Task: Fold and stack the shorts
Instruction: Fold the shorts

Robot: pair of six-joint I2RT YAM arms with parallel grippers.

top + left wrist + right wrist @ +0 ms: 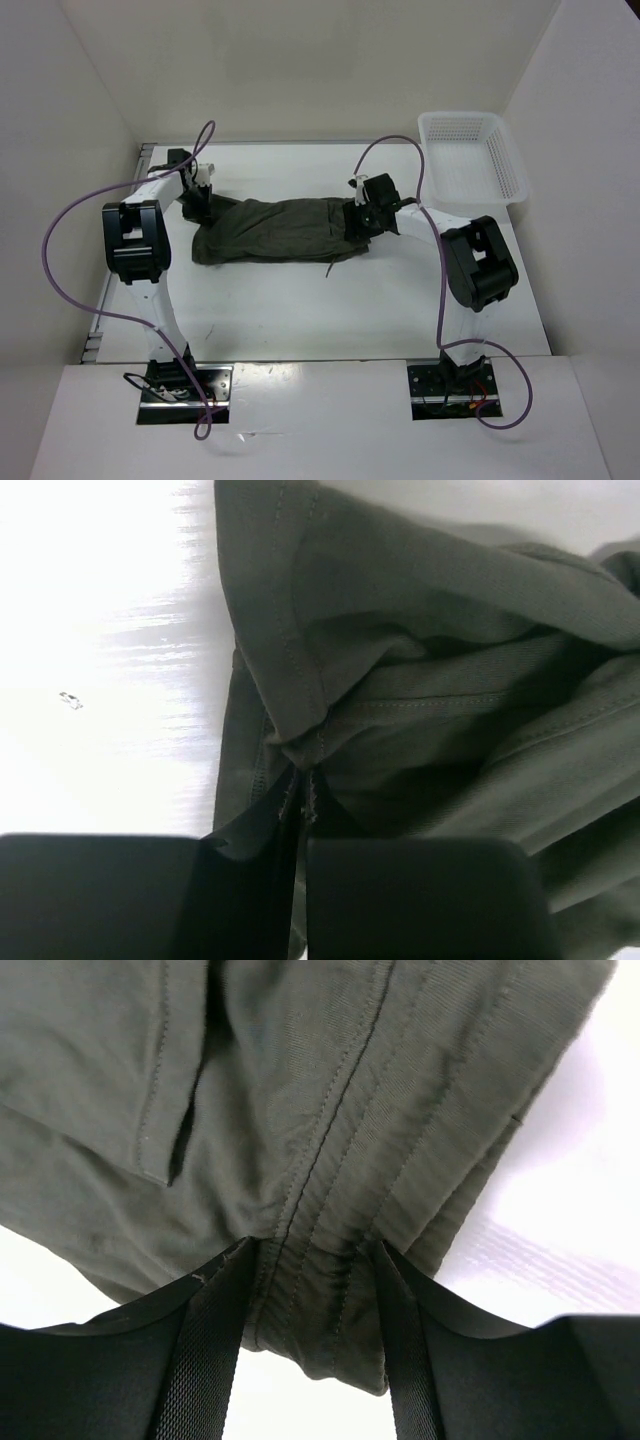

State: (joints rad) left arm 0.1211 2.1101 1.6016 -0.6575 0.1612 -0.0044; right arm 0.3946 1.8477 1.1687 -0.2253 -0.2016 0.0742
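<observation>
Olive cloth: the shorts (275,232) lie mid-frame on the table (300,310), long axis left-to-right. You've got one claw at each end. Left gripper (202,205) sits at the left end, pressed together on a hem edge. Right gripper (362,218) sits at the right end, part open astride a thick seamed fold. Both arms reach forward, elbows bowed outward. You'll likely bring one end over to the other.

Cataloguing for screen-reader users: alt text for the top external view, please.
Dark olive shorts lie bunched in a long strip across a white table, the left gripper at their left end and the right gripper at their right end. A white mesh basket sits at the far right corner.
</observation>
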